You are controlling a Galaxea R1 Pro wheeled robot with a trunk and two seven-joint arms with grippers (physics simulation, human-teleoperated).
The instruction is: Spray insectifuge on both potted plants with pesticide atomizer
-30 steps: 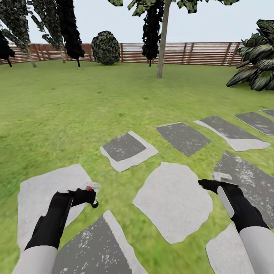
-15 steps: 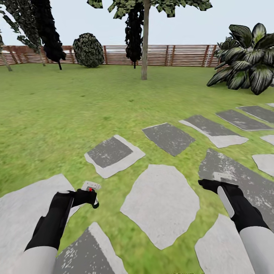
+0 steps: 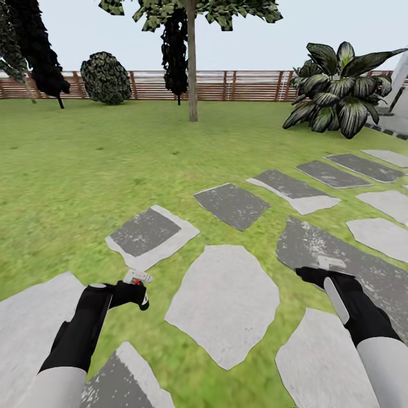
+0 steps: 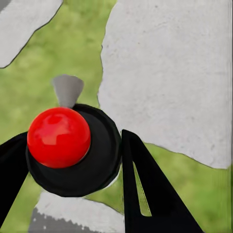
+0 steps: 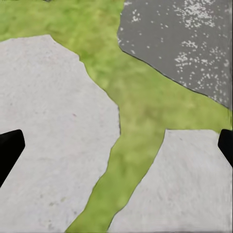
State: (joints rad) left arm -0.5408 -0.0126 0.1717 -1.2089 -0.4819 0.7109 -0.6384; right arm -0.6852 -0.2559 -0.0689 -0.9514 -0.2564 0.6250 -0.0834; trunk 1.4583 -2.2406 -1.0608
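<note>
My left gripper (image 3: 135, 290) is shut on the pesticide atomizer (image 3: 137, 277), whose whitish trigger head with a red spot pokes out above the black fingers. In the left wrist view the atomizer (image 4: 97, 167) shows from above as a dark round top with a red knob and a grey nozzle, clamped between both fingers (image 4: 145, 194). My right gripper (image 3: 318, 272) hangs open and empty over a dark stepping stone (image 3: 340, 255); its fingertips (image 5: 9, 145) stand far apart. The potted plants are out of view.
Grey stepping stones (image 3: 224, 303) cross the lawn (image 3: 85, 170) ahead. A thin tree trunk (image 3: 192, 73), a round bush (image 3: 106, 78) and a brown slatted fence (image 3: 238, 85) stand far off. A large dark broad-leaved plant (image 3: 334, 88) grows at the far right beside grey paving.
The whole view has swung to the right, so stones, tree and bush slid left and the broad-leaved plant came further in. Both arms keep their pose.
</note>
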